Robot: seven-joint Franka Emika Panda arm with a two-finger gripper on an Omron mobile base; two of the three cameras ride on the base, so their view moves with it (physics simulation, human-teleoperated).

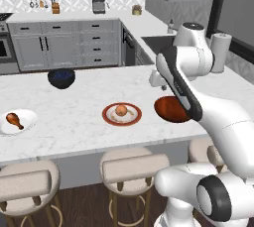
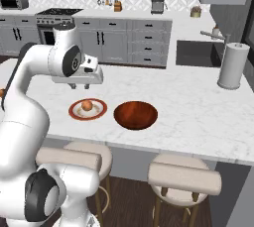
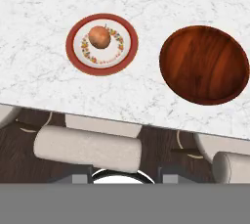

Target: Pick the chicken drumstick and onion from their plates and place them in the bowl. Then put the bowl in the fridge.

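Above the counter (image 2: pixel 198 107), the pincer (image 2: pixel 79 85) hangs clear of the surface, near the red-rimmed plate (image 2: pixel 74 113) and holding nothing. Its jaws stand wide open. From the hand view, the two finger tips (image 3: pixel 80 177) sit at the bottom edge, over the stools (image 3: pixel 88 147) at the counter's near side.

Just below the pincer in the right base view, the onion (image 2: pixel 87 105) rests in the middle of that plate. Beside the plate, apart from it, the bowl (image 2: pixel 136 115) sits empty on the marble.

Farther left in the left base view, the drumstick (image 1: pixel 14 120) lies on the white plate (image 1: pixel 27 117), well apart from the bowl. A dark bowl (image 1: pixel 61 78) stands toward the counter's far edge. A paper towel roll (image 2: pixel 233 66) stands upright by the sink (image 2: pixel 196 52).
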